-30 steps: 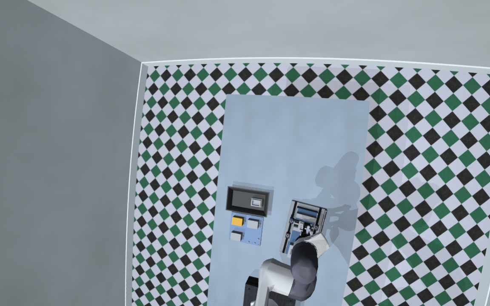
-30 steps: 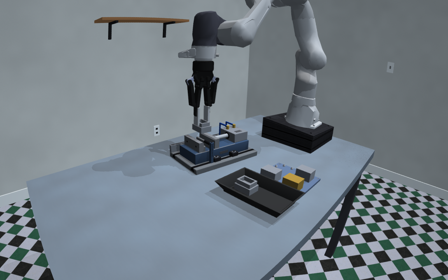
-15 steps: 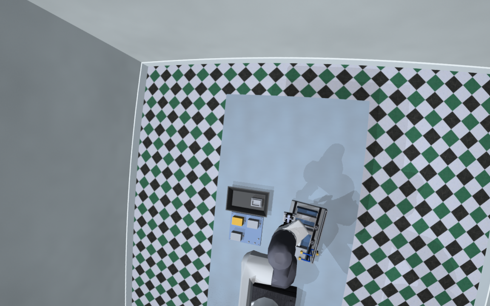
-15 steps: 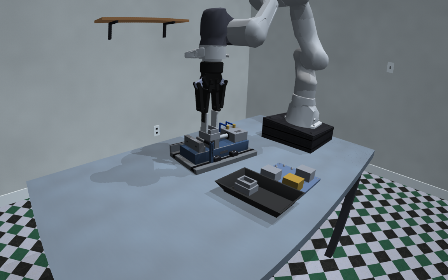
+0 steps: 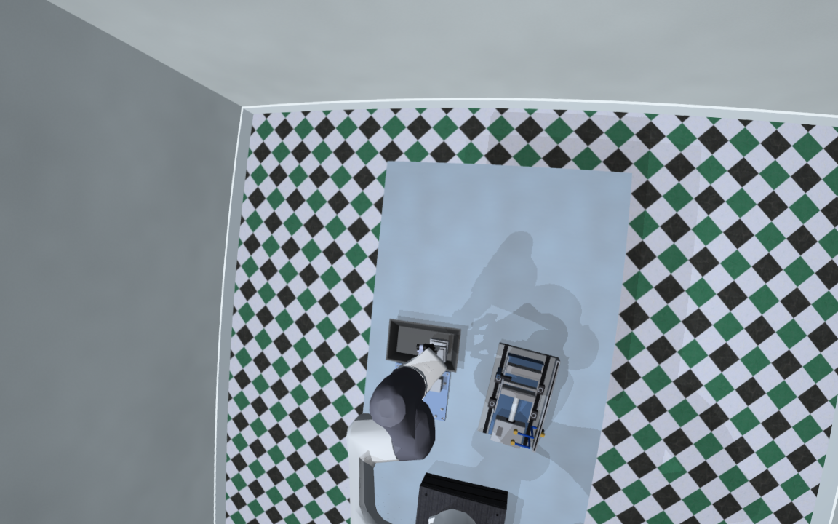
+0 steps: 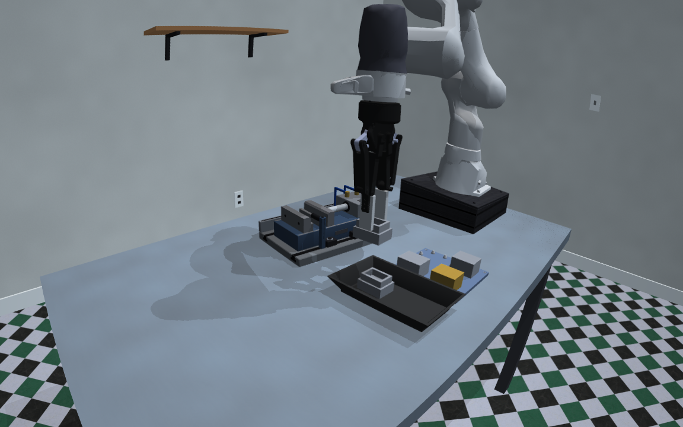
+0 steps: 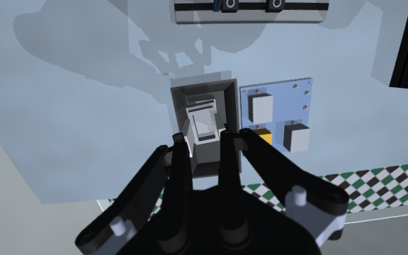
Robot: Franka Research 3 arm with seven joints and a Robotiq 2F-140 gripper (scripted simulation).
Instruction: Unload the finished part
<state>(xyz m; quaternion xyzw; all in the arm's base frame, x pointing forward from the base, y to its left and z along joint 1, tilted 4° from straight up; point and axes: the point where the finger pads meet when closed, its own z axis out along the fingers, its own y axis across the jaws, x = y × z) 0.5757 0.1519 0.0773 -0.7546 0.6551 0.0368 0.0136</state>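
Note:
My gripper (image 6: 374, 200) is shut on the finished part (image 6: 377, 229), a grey stepped block, and holds it upright well above the table. In the wrist view the part (image 7: 203, 128) sits between my fingertips, right over the dark outfeed tray. The tray (image 6: 398, 289) lies on the table near the right edge and holds another grey pocketed part (image 6: 377, 281), pocket up. From above, the arm covers my fingers over the tray (image 5: 423, 343). The vise (image 6: 313, 227) stands behind, jaws apart, with nothing between them.
A blue fixture plate (image 6: 447, 264) with two grey blocks and a yellow block (image 6: 446, 275) sits right beside the tray. The robot's black base (image 6: 452, 200) stands at the back. The vise (image 5: 520, 400) is to the tray's right in the overhead view.

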